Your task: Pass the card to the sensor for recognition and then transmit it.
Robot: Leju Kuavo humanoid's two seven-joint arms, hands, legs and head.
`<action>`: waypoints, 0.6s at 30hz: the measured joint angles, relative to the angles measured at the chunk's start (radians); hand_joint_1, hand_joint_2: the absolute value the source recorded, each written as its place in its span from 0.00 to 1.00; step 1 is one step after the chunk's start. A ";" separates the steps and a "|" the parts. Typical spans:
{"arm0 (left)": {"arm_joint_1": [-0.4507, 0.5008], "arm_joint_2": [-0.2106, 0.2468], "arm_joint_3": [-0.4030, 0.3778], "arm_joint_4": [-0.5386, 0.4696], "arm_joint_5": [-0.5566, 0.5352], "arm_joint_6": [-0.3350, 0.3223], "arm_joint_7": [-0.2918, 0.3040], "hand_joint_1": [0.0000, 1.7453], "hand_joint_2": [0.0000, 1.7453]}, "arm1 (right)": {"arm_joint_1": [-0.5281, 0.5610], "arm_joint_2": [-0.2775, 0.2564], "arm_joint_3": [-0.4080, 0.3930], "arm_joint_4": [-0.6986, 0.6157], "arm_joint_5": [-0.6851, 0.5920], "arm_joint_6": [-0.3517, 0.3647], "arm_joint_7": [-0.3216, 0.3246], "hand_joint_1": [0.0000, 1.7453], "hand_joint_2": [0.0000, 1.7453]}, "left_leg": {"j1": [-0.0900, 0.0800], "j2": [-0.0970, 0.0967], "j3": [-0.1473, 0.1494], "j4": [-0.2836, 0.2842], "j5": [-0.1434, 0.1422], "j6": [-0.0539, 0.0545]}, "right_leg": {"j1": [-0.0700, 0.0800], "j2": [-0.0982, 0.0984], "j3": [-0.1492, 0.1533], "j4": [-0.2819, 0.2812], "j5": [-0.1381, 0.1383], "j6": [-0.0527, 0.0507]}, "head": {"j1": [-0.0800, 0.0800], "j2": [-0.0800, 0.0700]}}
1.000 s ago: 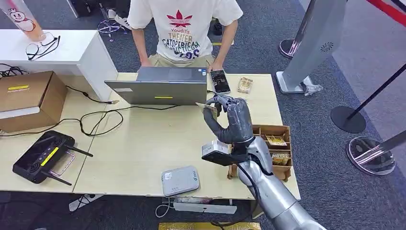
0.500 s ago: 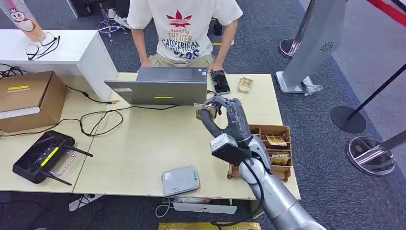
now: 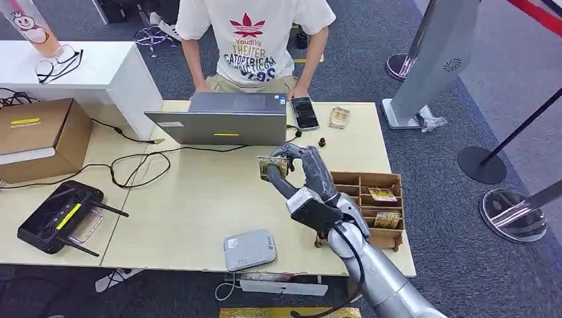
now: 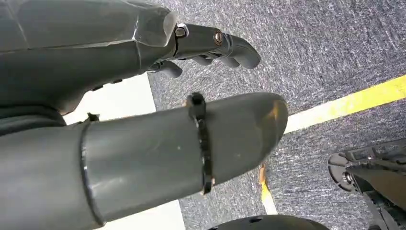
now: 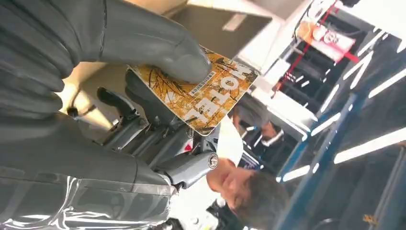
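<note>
The right robot hand point(image 3: 303, 173) is pinching the card point(image 3: 272, 167) between thumb and fingers, holding it above the tabletop point(image 3: 199, 199) just in front of the laptop point(image 3: 219, 119); the grey sensor point(image 3: 249, 249) is lying near the tabletop's front edge, well apart from the card. The left robot hand point(image 4: 143, 96) is hanging over carpet, holding nothing, its fingers apart.

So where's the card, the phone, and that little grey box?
card point(image 5: 206, 93), right wrist view, its printed orange face
phone point(image 3: 305, 112), head view, middle of its screen
grey box point(image 3: 249, 249), head view, its top
</note>
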State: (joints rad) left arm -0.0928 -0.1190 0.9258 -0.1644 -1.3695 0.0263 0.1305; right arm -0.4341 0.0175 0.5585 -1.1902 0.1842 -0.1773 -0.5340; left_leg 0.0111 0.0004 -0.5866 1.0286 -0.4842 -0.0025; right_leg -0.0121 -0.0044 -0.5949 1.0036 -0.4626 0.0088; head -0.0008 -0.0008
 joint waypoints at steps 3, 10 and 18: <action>0.001 0.000 0.002 0.000 0.002 0.005 -0.002 0.00 0.00 | 0.004 0.000 0.015 0.012 -0.014 0.016 0.001 1.00 1.00 | 0.000 0.000 0.000 0.000 0.000 0.000 | 0.000 0.000 0.000 0.000 0.000 0.000 | 0.000 0.000; 0.003 0.000 0.007 0.000 0.005 0.010 -0.005 0.00 0.00 | 0.006 0.005 0.061 0.053 -0.013 0.037 0.003 1.00 1.00 | 0.000 0.000 0.000 0.000 0.000 0.000 | 0.000 0.000 0.000 0.000 0.000 0.000 | 0.000 0.000; 0.005 0.000 0.008 0.000 0.009 0.012 -0.007 0.00 0.00 | 0.008 0.014 0.093 0.087 -0.014 0.052 0.008 1.00 1.00 | 0.000 0.000 0.000 0.000 0.000 0.000 | 0.000 0.000 0.000 0.000 0.000 0.000 | 0.000 0.000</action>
State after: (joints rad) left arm -0.0877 -0.1194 0.9339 -0.1644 -1.3607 0.0381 0.1232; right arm -0.4263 0.0320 0.6512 -1.1036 0.1701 -0.1255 -0.5257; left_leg 0.0111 0.0004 -0.5866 1.0286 -0.4842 -0.0025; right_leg -0.0121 -0.0046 -0.5949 1.0037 -0.4627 0.0088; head -0.0008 -0.0008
